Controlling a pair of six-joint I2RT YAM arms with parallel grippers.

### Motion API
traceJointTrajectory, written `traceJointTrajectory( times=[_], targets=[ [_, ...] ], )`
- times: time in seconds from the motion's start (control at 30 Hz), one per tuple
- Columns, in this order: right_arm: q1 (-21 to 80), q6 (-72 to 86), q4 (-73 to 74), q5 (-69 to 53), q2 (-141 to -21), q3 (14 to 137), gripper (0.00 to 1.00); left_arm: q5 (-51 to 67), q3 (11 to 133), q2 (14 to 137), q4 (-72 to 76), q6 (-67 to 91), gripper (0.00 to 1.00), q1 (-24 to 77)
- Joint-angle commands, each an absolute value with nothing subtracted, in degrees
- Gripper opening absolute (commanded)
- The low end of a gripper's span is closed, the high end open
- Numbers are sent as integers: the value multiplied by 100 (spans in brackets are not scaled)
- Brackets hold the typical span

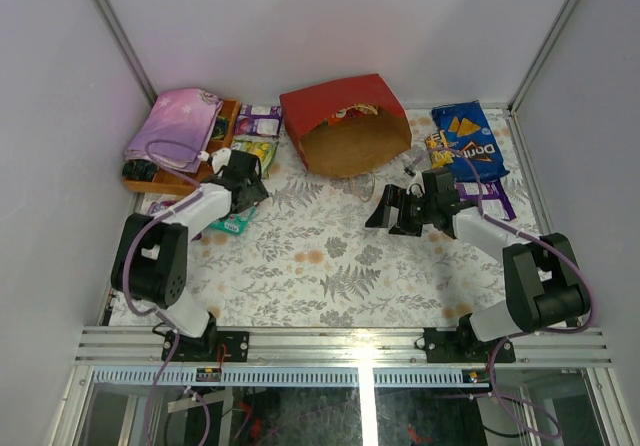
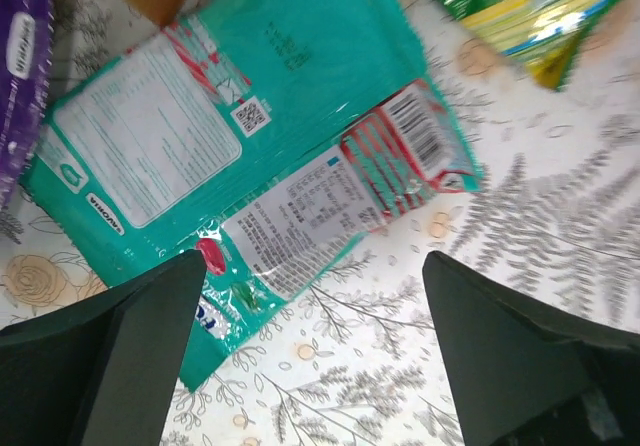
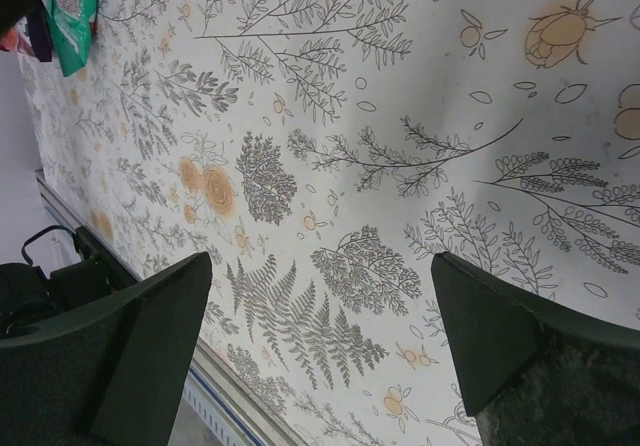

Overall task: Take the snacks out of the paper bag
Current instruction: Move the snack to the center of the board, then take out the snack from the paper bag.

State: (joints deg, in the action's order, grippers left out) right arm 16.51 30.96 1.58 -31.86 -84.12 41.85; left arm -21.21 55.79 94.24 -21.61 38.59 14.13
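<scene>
The red paper bag (image 1: 340, 121) lies on its side at the back of the table, its brown mouth facing the front with colourful snacks (image 1: 352, 113) just inside. My left gripper (image 1: 248, 181) (image 2: 315, 266) is open, low over the tablecloth, with nothing between its fingers. A teal pouch (image 2: 250, 136) (image 1: 232, 224) lies flat just beyond its left finger, and a yellow-green bag (image 2: 520, 6) (image 1: 255, 151) lies further on. My right gripper (image 1: 385, 211) (image 3: 320, 266) stands open over bare cloth in front of the bag. A blue Doritos bag (image 1: 468, 141) rests at the back right.
A pink-purple folded cloth (image 1: 178, 121) sits on a wooden tray (image 1: 185, 181) at the back left, with purple-white packs (image 1: 260, 121) beside it. Another purple pack (image 1: 500, 201) lies under the Doritos bag. White walls enclose three sides, and a metal rail (image 1: 340, 344) runs along the near edge.
</scene>
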Motion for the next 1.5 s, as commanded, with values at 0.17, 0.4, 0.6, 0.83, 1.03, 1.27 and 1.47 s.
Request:
traceJointTrajectory(
  times=[0.17, 0.4, 0.6, 0.83, 1.03, 1.27, 1.47],
  targets=[
    [1696, 3174, -16, -2731, -7777, 4738, 100, -1280, 6366, 8175, -2214, 2995, 100, 1383],
    [1692, 5982, -3819, -1685, -7231, 3771, 99, -749, 6664, 7862, -2270, 2787, 100, 1380],
    [1763, 7289, -4647, -1380, -8588, 4481, 99, -184, 7112, 7877, -2544, 2473, 100, 1363],
    [2246, 9095, -6324, -667, -10504, 4997, 86, 773, 6999, 7782, -2365, 2539, 100, 1247],
    [2532, 10227, -6323, -180, -12026, 6114, 81, 1213, 7020, 7623, -2412, 2406, 100, 1157],
    [2539, 10355, -5007, 706, -13036, 7822, 83, 1715, 6862, 7528, -2340, 2331, 100, 1037],
    [2505, 10467, -3858, 1446, -13824, 9060, 92, 2070, 6777, 7502, -2224, 2357, 100, 990]
  ],
)
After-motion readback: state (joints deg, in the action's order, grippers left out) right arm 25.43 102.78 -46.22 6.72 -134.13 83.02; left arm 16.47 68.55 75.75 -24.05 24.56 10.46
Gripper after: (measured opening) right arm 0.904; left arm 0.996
